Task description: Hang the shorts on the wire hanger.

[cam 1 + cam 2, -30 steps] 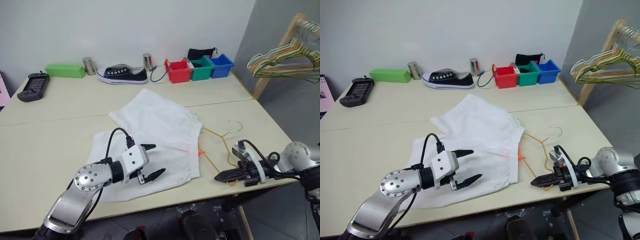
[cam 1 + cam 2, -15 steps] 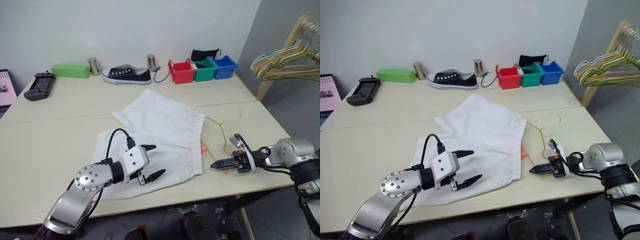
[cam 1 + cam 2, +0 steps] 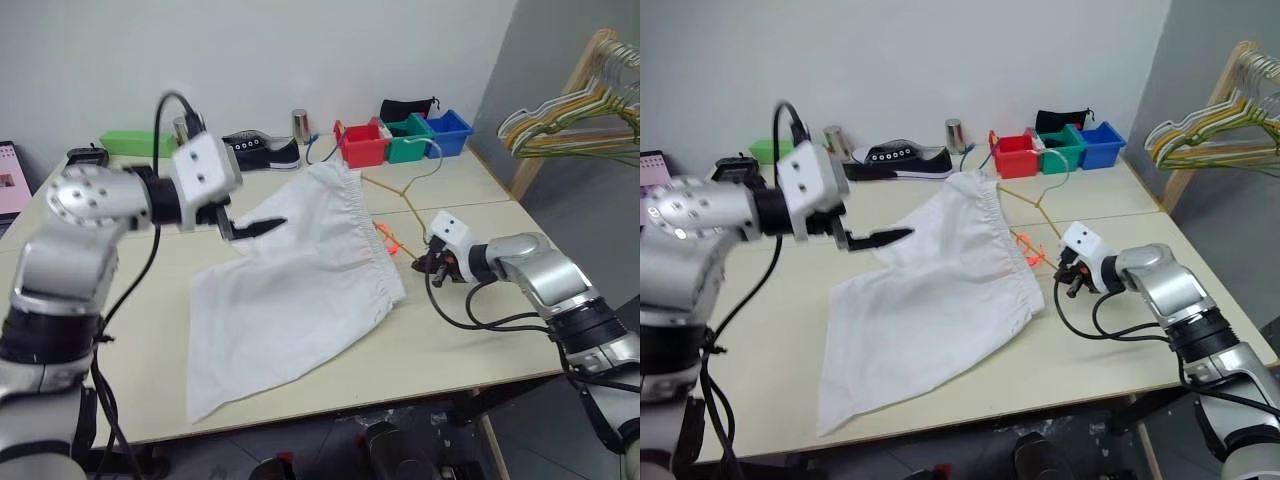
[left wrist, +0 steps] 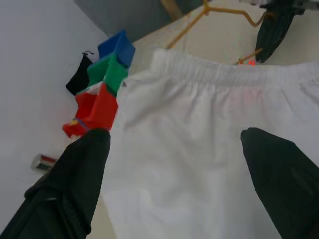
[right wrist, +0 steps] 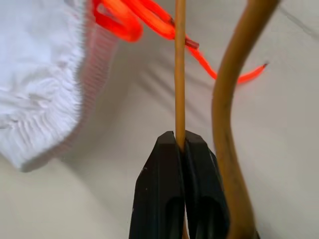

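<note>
Two things have changed in the last second; the wire hanger [image 3: 1025, 195], which lay flat on the table [image 3: 1110, 360] at right of centre, now stands tilted up off it, and the shorts [image 3: 940, 290] have risen with it; their gathered waistband, formerly flat, is lifted toward upper centre of the frame while the legs trail down to lower left. The right gripper [image 5: 180, 142], at right of centre, has its jaws pressed tight together on one thin yellow wire of the hanger, with the orange drawstring [image 5: 144, 20] just beyond its tips. The left gripper [image 3: 248, 228] has swung up from lower left to upper left; its jaws stand spread wide and grasp nothing, poised facing the raised fabric. Judging from this, the hanger seems already threaded into the waistband, so the hanging is partly done; the free gripper would likely need to steady or spread the cloth next, since the shorts could slip off the tilted wire.
</note>
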You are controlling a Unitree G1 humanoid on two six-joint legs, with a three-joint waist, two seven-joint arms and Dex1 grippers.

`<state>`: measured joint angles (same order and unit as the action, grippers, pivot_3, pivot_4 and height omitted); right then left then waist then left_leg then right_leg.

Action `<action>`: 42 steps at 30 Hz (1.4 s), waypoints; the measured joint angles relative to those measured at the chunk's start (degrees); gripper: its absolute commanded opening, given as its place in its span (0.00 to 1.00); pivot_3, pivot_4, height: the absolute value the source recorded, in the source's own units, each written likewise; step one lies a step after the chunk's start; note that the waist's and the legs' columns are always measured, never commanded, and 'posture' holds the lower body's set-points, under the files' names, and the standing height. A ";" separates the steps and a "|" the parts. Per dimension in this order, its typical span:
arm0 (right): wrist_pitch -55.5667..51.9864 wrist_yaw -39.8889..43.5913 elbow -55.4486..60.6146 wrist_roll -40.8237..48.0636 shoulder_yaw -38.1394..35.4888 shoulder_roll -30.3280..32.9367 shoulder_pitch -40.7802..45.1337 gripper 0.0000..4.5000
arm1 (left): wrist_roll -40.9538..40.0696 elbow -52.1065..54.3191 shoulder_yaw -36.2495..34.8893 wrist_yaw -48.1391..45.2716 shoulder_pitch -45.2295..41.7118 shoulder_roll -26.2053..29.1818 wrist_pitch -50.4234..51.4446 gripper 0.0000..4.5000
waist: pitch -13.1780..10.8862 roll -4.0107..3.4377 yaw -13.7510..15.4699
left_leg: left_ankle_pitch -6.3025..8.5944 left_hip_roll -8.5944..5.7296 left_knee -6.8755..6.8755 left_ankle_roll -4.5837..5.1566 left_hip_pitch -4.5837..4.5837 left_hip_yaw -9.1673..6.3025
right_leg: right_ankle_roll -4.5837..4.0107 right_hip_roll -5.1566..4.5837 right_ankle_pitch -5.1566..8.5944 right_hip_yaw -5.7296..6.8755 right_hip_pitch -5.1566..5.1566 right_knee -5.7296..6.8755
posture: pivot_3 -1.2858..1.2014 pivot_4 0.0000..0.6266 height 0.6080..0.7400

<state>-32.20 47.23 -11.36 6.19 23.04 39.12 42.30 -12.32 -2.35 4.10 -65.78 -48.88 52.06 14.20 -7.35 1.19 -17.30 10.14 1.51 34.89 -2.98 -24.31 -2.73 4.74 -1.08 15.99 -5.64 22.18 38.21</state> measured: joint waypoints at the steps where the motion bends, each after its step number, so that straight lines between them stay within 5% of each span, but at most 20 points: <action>1: 0.76 -0.19 0.08 -1.01 0.43 -0.02 -0.07 0.00 | 0.88 -2.10 0.91 -0.73 -1.42 -0.59 -1.62 0.99 | 0.01 -0.03 0.04 | 0.00 0.00 0.00 0.00 -0.01 -0.02 | -0.01 0.00 0.00 0.00 0.00 0.06 | 0.43 0.05 1.00; 9: 2.87 -1.09 6.44 -8.73 1.85 -2.70 0.20 0.00 | 11.55 -29.46 10.71 -8.32 -15.21 -8.33 -21.21 0.99 | 0.02 -0.02 -0.36 | -0.02 -0.09 0.14 -0.01 -0.05 -0.12 | -0.05 -0.04 0.04 0.02 0.19 0.66 | 0.42 0.03 1.00; 23: 1.02 -1.05 14.06 -18.22 2.44 -3.83 1.58 0.00 | 22.63 -48.78 15.79 -10.79 -22.10 -12.28 -37.71 0.99 | 0.04 0.01 -3.43 | -0.25 -0.10 0.22 0.14 -0.03 -0.17 | -0.05 -0.04 0.03 0.01 0.19 0.81 | 0.40 0.00 1.00; 42: 1.19 0.76 15.65 -22.96 2.36 -4.94 1.63 0.00 | 26.82 -53.84 15.77 -7.17 -23.93 -13.58 -41.91 0.15 | 0.07 0.03 -5.55 | -0.39 -0.12 0.24 0.09 -0.02 -0.22 | -0.05 -0.08 0.02 0.05 0.18 0.97 | 0.40 0.00 1.00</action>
<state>-31.01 47.99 4.29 -16.77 25.41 34.18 43.94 14.50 -56.19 19.87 -72.96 -72.81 38.48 -27.72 -7.27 1.21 -22.85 9.75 1.40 35.13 -2.89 -24.33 -2.95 4.69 -1.16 16.01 -5.59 22.36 39.18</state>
